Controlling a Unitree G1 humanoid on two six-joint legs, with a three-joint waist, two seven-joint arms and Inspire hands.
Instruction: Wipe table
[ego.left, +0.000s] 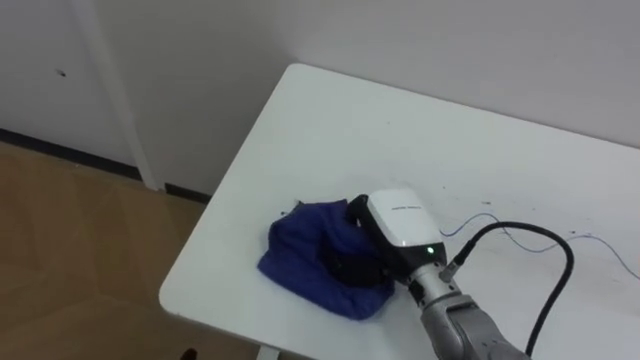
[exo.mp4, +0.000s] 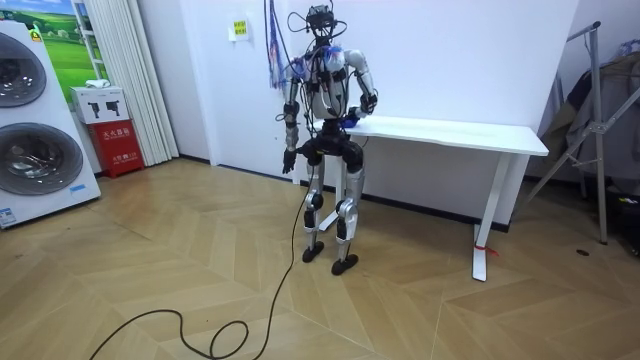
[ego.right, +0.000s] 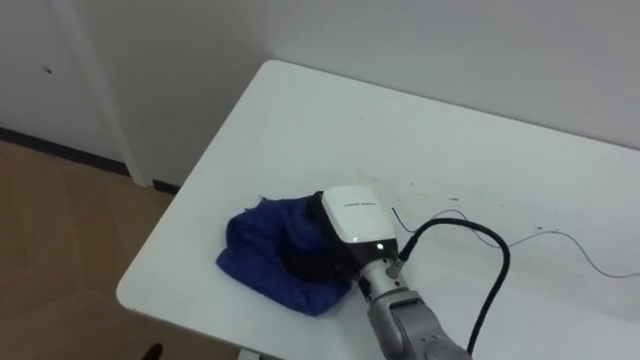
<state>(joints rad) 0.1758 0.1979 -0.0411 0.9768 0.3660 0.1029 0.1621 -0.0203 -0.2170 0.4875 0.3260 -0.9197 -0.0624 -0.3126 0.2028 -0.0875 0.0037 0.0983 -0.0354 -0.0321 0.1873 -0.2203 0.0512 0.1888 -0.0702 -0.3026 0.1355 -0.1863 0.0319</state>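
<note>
A crumpled dark blue cloth (ego.left: 300, 250) lies on the white table (ego.left: 340, 120) near its front left corner. My right hand (ego.left: 400, 218), with its white back cover up, rests on the cloth's right part. Its dark fingers curl down into the bunched fabric. Thin pen-like lines (ego.left: 520, 235) run across the tabletop to the right of the hand. In the room view I stand at the table's (exo.mp4: 450, 130) left end with the right arm bent over it. My left hand (exo.mp4: 287, 160) hangs at my side with relaxed fingers.
The table's left edge drops to a wooden floor (ego.left: 70, 250), and a white wall stands behind it. In the room view, washing machines (exo.mp4: 30, 130) and a red box (exo.mp4: 120, 145) stand at the left, and a metal rack (exo.mp4: 600, 120) at the right.
</note>
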